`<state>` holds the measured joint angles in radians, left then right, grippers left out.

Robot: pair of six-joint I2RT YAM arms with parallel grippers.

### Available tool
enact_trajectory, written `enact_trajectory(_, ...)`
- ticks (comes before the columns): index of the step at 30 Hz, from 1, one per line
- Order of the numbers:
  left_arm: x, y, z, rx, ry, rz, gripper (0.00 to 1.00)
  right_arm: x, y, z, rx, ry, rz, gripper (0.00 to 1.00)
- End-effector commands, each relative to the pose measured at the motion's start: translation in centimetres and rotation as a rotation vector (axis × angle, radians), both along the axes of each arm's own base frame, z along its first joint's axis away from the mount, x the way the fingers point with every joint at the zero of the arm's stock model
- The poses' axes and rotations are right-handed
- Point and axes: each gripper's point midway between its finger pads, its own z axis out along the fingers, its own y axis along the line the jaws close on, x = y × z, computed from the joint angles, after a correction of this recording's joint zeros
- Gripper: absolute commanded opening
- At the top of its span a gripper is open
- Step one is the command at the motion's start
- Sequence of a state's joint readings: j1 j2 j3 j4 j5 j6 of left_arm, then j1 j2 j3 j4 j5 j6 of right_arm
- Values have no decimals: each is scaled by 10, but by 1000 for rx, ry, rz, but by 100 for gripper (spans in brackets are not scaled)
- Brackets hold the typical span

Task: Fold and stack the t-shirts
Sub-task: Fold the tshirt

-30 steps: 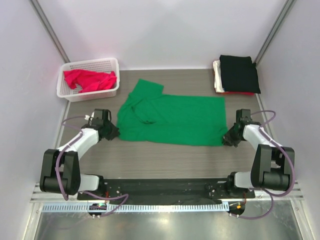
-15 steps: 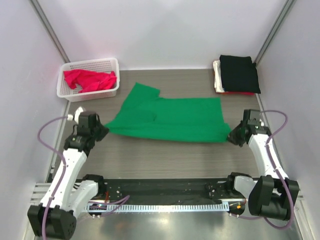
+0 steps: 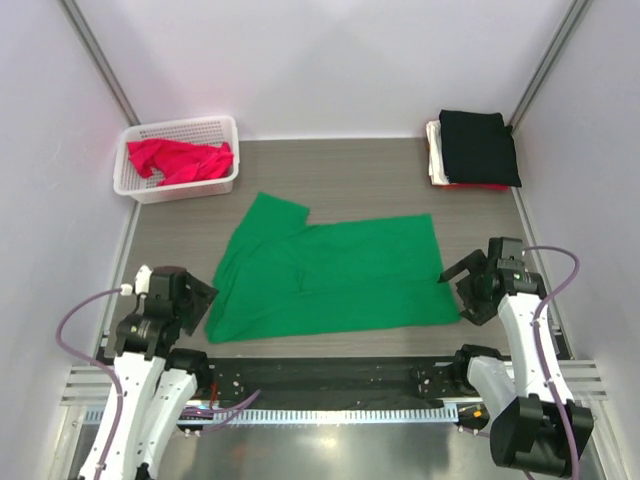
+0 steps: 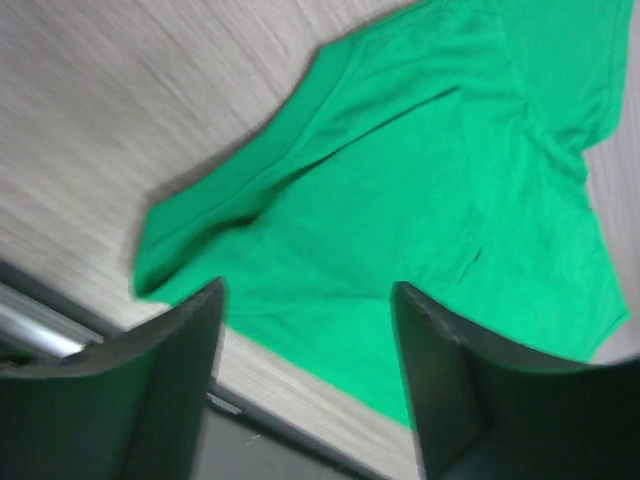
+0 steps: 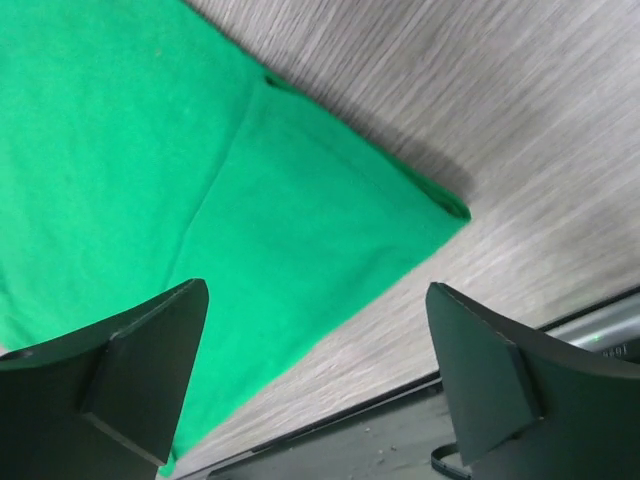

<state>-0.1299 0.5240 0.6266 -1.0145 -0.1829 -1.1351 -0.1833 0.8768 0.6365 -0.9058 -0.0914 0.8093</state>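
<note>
Open and empty, left tool (image 4: 308, 292) and right tool (image 5: 315, 290) flank green shirt (image 3: 330, 282); gripping matching corners should keep fold square.

Left tool (image 3: 197, 301) and right tool (image 3: 457, 284) are being held with jaws spread wide, nothing clamped; both are being held low, pointed inward.

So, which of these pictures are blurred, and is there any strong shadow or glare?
Top external: sharp, even light, no glare on the green t-shirt. Left wrist: smeared by motion, table grain streaked. Right wrist: mostly clear, end effector fingers soft, a dark shadow beside the shirt's edge.
</note>
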Motion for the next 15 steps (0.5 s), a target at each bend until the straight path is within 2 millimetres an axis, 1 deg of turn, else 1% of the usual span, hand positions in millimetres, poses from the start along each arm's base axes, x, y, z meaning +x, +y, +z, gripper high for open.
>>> enact_trajectory(1, -25, 6, 13, -1, -9, 34, 74, -4, -2, 26, -11, -48, -31, 98)
enact_trajectory(2, -28, 9, 26, 10, -63, 25, 77, -4, -2, 31, -15, -67, -33, 98)
enact_trajectory(4, -25, 9, 37, 51, -128, -39, 77, -1, 0, 40, -9, -115, -21, 99)
enact_trajectory(6, 0, -5, 51, 8, -230, -99, 74, 8, 3, 46, -3, -160, 3, 97)
enact_trajectory(7, 10, -19, 54, -12, -250, -191, 74, 18, 3, 50, 2, -192, 11, 95)
enact_trajectory(8, 24, -22, 62, -4, -285, -206, 74, 24, 8, 56, 25, -217, 44, 94)
enact_trajectory(9, 39, -23, 60, 14, -227, -222, 73, 29, 8, 58, 26, -226, 57, 93)
enact_trajectory(10, 50, -26, 63, 37, -219, -256, 74, 37, 8, 60, 24, -231, 66, 92)
enact_trajectory(11, 65, -27, 69, 95, -230, -322, 73, 44, 7, 69, 21, -254, 82, 92)
enact_trajectory(12, 88, -31, 68, 121, -173, -355, 73, 49, 6, 73, 3, -270, 105, 91)
enact_trajectory(15, 137, -39, 70, 250, -148, -503, 72, 69, 2, 88, -24, -318, 143, 91)
